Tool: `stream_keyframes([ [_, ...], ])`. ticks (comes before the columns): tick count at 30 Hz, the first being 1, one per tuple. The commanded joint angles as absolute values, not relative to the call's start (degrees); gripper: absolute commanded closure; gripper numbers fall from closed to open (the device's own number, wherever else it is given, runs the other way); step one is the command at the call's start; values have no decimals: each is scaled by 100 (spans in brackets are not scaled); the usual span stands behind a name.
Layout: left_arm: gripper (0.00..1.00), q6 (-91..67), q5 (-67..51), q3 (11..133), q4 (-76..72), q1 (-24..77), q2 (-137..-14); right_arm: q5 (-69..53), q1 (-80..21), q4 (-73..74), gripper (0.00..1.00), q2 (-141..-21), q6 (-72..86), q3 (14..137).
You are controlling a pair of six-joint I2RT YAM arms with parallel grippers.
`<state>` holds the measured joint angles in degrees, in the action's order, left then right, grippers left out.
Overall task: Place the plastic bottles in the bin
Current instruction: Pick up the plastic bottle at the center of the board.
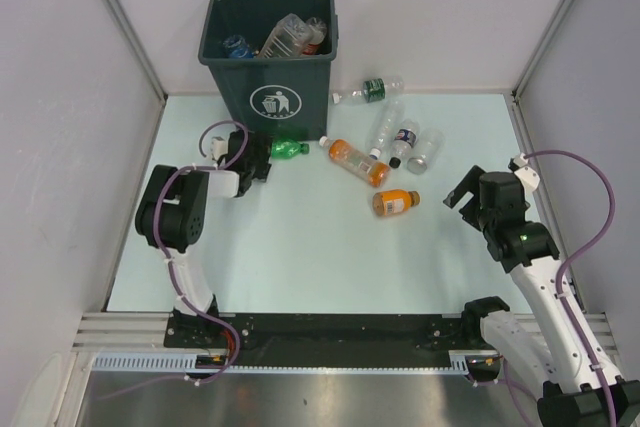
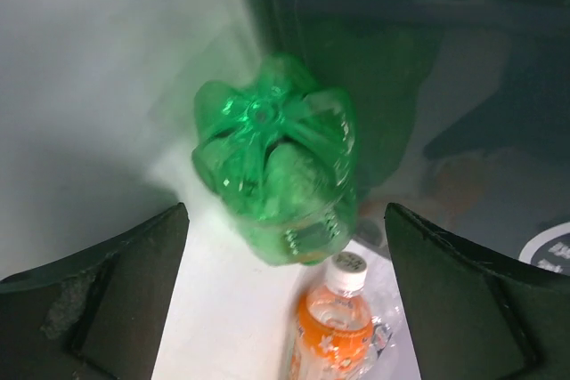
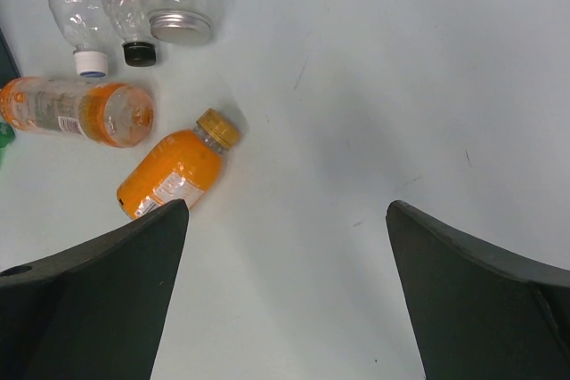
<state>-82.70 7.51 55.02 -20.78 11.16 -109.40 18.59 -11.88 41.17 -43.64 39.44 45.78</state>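
I see my left gripper (image 1: 258,159), jaws apart, facing a green bottle (image 2: 276,166) lying beside the bin (image 1: 270,97); my right gripper (image 3: 285,220), jaws also apart, hovers near an orange bottle (image 3: 178,171)

- The counter (image 1: 300,267) is a pale, light green sheet, with grey walls on three sides.
- The bin (image 1: 272,97) stands upright at its far edge, left of the middle.
- A green bottle (image 1: 289,149) lies just beside the foot of the bin.
- A long orange bottle (image 1: 358,162) lies to its right, and a short orange bottle (image 1: 395,203) lies nearer.
- Three clear bottles (image 1: 404,140) lie side by side.
- A green-labelled bottle (image 1: 375,89) lies by the far wall.
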Motion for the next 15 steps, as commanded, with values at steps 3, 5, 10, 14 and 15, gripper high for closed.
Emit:
stream_keyframes([
  [3,6,-8569,1019,5801,-2294,1037,-11206,1978,-1169,3894,1,-4394,3964,4579],
  [5,12,-8534,1072,5810,-2250,1028,-11206,1934,-1169,3876,2,-4386,3973,4570],
  [10,29,-8131,1125,6134,-1794,1020,-11276,1907,-1178,3894,2,-4333,3990,4570],
  [14,39,-7937,1230,6336,-1617,1020,-11312,1933,-1160,3964,2,-4280,3981,4579],
  [15,43,-7893,1230,6372,-1600,1020,-11355,1934,-1160,3964,2,-4280,3973,4579],
])
